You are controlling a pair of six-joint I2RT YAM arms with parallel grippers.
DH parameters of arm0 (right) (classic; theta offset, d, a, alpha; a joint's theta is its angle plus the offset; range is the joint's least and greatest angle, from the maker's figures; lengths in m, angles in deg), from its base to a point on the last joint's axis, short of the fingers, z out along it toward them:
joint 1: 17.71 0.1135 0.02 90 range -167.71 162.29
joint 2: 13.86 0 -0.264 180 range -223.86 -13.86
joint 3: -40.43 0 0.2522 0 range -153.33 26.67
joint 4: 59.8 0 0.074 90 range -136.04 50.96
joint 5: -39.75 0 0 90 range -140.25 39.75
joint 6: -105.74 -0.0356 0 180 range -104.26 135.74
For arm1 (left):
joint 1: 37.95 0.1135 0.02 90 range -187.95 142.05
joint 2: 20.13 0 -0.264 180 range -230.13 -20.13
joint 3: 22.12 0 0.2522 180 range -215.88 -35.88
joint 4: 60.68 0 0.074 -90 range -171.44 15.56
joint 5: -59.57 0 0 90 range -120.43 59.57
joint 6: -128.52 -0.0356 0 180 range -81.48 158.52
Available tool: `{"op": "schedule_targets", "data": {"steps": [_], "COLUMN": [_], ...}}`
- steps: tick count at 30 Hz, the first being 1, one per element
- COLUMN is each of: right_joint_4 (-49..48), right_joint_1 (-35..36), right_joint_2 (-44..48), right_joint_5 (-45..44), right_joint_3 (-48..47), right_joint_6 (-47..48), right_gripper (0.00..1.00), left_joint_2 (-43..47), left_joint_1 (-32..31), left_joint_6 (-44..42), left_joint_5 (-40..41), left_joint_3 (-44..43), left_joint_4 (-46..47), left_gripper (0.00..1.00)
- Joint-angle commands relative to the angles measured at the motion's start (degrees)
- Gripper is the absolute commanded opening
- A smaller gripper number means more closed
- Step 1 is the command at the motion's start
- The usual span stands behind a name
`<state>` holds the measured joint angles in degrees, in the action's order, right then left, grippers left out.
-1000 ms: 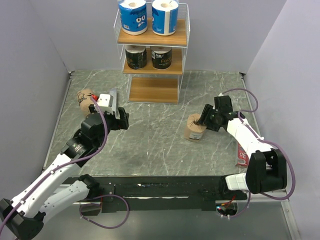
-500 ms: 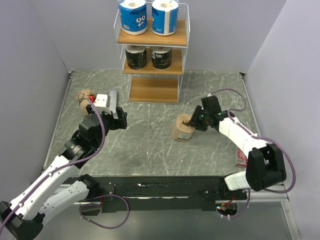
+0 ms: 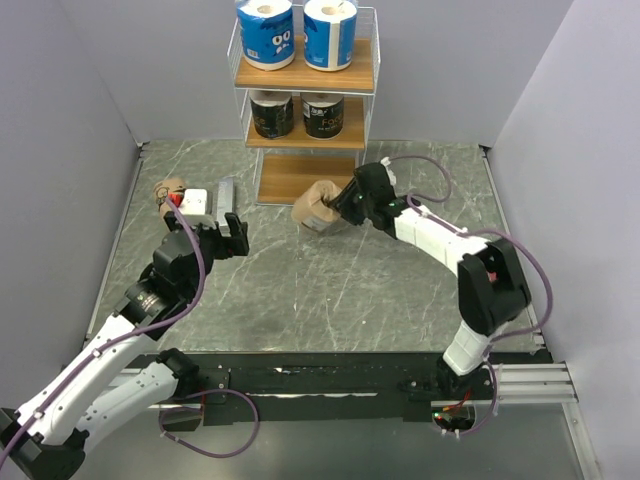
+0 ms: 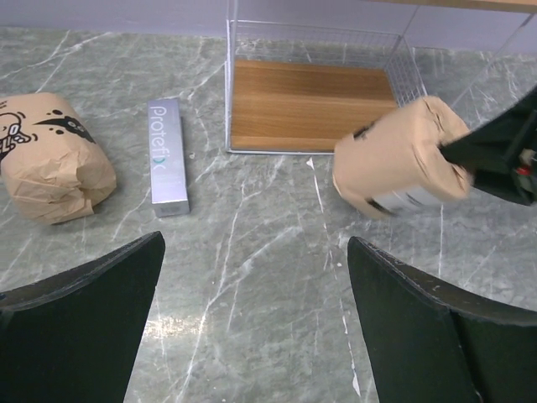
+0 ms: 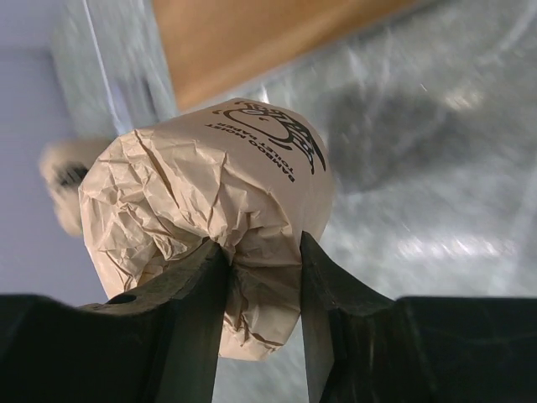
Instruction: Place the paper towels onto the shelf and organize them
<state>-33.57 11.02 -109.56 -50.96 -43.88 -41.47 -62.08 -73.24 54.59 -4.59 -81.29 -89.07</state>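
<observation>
My right gripper [image 3: 342, 208] is shut on a tan kraft paper towel roll [image 3: 316, 207] and holds it off the table, just in front of the shelf's [image 3: 306, 180] bottom board. The same roll shows in the right wrist view [image 5: 210, 210] and in the left wrist view [image 4: 401, 156]. Two blue-and-white rolls [image 3: 265, 32] stand on the top tier and two black rolls [image 3: 272, 113] on the middle tier. The second tan roll [image 3: 168, 190] lies at the far left; it also shows in the left wrist view [image 4: 52, 170]. My left gripper [image 4: 252, 277] is open and empty above the table.
A flat grey box [image 4: 166, 157] lies between the left tan roll and the shelf. Grey walls close the table on the left, right and back. The arm bases and a black rail run along the near edge.
My right gripper has carried the tan roll up off the table and to the back left, from mid-right of the table to the front of the shelf. The left arm has shifted slightly.
</observation>
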Motion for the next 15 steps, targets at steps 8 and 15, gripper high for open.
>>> {"op": "schedule_targets", "data": {"steps": [8, 15], "right_joint_4": [-13.36, -9.84], "right_joint_1": [2.29, 3.0], "right_joint_2": [-7.3, -11.08], "right_joint_5": [-15.35, -21.95], "right_joint_3": [-4.51, -7.67], "right_joint_6": [-23.11, -32.43], "right_gripper": [0.42, 0.42], "left_joint_2": [3.02, 3.99], "left_joint_1": [-0.04, -0.13], "left_joint_6": [1.15, 1.33], "left_joint_5": [3.33, 3.25], "left_joint_3": [-0.12, 0.14], "left_joint_4": [1.19, 1.54], "left_gripper": [0.96, 0.96]}}
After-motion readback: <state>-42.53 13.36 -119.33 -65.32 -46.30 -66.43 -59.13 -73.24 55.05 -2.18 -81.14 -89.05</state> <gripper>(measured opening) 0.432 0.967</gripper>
